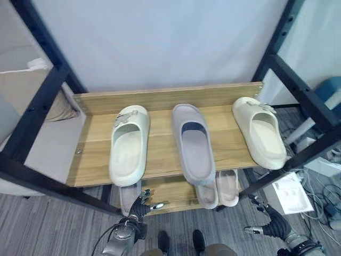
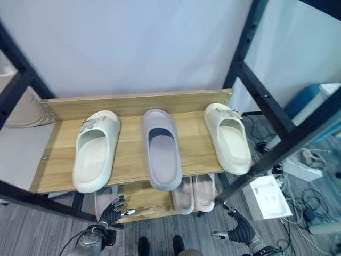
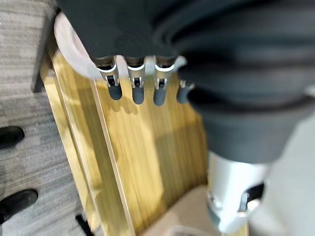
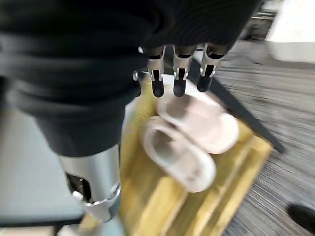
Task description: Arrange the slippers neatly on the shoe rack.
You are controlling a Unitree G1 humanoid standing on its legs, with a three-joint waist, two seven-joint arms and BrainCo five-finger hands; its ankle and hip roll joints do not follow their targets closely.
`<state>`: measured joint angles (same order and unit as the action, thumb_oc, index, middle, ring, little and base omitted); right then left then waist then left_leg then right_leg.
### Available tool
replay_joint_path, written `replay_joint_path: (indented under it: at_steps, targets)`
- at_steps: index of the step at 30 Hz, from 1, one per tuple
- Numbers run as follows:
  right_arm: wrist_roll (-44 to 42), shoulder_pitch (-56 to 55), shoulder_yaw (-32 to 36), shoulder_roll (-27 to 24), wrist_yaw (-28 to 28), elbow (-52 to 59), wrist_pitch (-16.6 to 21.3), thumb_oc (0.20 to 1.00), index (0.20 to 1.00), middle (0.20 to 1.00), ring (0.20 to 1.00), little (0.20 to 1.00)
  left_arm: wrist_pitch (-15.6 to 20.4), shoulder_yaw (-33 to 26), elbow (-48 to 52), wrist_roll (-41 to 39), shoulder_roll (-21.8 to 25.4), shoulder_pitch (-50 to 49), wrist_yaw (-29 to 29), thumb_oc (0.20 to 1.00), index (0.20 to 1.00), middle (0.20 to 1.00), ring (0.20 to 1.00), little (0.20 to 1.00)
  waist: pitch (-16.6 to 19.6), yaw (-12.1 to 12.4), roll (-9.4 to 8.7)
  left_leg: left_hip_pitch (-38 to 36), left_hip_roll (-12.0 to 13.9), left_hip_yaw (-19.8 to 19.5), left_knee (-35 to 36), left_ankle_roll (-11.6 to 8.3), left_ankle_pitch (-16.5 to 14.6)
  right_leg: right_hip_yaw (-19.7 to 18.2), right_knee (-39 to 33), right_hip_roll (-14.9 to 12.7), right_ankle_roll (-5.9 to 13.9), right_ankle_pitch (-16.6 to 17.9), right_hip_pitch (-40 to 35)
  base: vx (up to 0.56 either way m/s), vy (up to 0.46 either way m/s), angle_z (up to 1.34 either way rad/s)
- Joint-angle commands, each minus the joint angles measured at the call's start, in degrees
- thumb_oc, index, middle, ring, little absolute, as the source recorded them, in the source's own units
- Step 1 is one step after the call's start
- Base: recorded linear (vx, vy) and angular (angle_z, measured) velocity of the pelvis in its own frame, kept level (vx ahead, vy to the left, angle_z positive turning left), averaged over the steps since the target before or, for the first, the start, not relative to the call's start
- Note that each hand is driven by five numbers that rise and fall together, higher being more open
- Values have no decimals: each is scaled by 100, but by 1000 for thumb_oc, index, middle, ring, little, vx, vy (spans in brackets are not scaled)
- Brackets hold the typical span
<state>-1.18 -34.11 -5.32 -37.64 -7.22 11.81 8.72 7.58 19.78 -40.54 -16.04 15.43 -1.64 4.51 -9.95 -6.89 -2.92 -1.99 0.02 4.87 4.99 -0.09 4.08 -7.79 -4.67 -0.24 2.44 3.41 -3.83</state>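
Three smooth moulded slippers (image 1: 190, 140) lie on wood-grain shelf (image 1: 96, 146); both hands (image 1: 139, 205) (image 1: 264, 213) slack-fingered, empty.

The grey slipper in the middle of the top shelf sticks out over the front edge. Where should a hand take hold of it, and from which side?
Probably at the heel end of the grey slipper, coming from the front. That end overhangs the front edge of the top shelf, so fingers could go under the sole and a thumb into the open foot bed. The cream slippers on both sides leave gaps, but the closed toe lies far back.
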Motion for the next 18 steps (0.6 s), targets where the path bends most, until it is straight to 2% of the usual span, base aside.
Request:
replay_joint_path:
  at_steps: [1,5,6,7,8,9,10,11,13,16,18]
  targets:
    - [-413,-173,493,-549,-552,706,403,1000,1000,1000,1000,1000,238,-63,-467,364,-80,551,-48,1000,1000,1000,1000,1000,194,52,-195,-81,133,38,1,-220,-274,-103,117,-382,535,-395,-71,-8,31,-13]
    - [-1260,-605,1196,-1594,-1029,1749,507,1000,1000,1000,1000,1000,236,45,-563,452,-90,588,-145,1000,1000,1000,1000,1000,285,-21,-243,-79,141,60,1,-238,-290,-87,125,-393,565,-366,-39,-15,28,-1]
    - [-1271,-641,1232,-1601,-1034,1773,497,1000,1000,1000,1000,1000,237,51,-565,453,-105,587,-146,1000,1000,1000,1000,1000,290,-19,-229,-77,141,59,1,-237,-290,-85,124,-394,565,-366,-38,-27,44,1]
    - [-1774,-934,1790,-2204,-1229,2247,538,1000,1000,1000,1000,1000,245,100,-589,473,-96,572,-183,1000,1000,1000,1000,1000,335,-46,-245,-76,138,83,1,-245,-295,-100,116,-408,586,-321,-21,-22,46,-1]
    - [-1954,-1033,2097,-2550,-1280,2458,605,1000,1000,1000,1000,1000,241,83,-652,470,-78,569,-204,1000,1000,1000,1000,1000,370,-71,-275,-74,138,111,1,-253,-299,-116,110,-412,598,-295,-6,-29,57,-3]
    - [-2146,-1162,2372,-2776,-1276,2599,592,1000,1000,1000,1000,1000,246,92,-703,466,-82,559,-215,1000,1000,1000,1000,1000,397,-85,-274,-73,143,130,1,-259,-304,-127,104,-409,605,-281,5,0,0,0]
    - [-2157,-1221,2431,-2779,-1277,2624,584,1000,1000,1000,1000,1000,248,102,-705,466,-101,559,-215,1000,1000,1000,1000,1000,401,-76,-255,-71,143,130,1,-259,-305,-127,103,-409,605,-281,7,-23,35,-3]
    - [-2523,-1351,2975,-3174,-1257,2844,659,1000,1000,1000,1000,1000,262,103,-731,449,-103,521,-206,1000,1000,1000,1000,1000,446,-127,-295,-75,149,174,1,-264,-308,-164,89,-408,620,-235,32,-28,46,-3]
    - [-2759,-1505,3635,-3598,-1233,3093,792,1000,1000,1000,1000,1000,304,116,-793,412,-128,459,-185,1000,1000,1000,1000,1000,503,-173,-309,-83,156,243,1,-269,-322,-221,73,-409,634,-189,70,-30,62,-12]
    - [-3007,-1262,4229,-3760,-995,3282,988,1000,1000,1000,1000,1000,368,100,-780,286,-183,385,-140,1000,1000,1000,1000,1000,571,-212,-296,-104,167,303,1,-252,-339,-298,66,-398,653,-148,110,-14,48,-20]
    - [-3061,-849,4325,-3667,-825,3308,1093,1000,1000,1000,1000,1000,399,98,-758,205,-221,344,-113,1000,1000,1000,1000,1000,608,-220,-285,-124,173,336,1,-237,-357,-321,73,-399,661,-139,126,-5,40,-6]
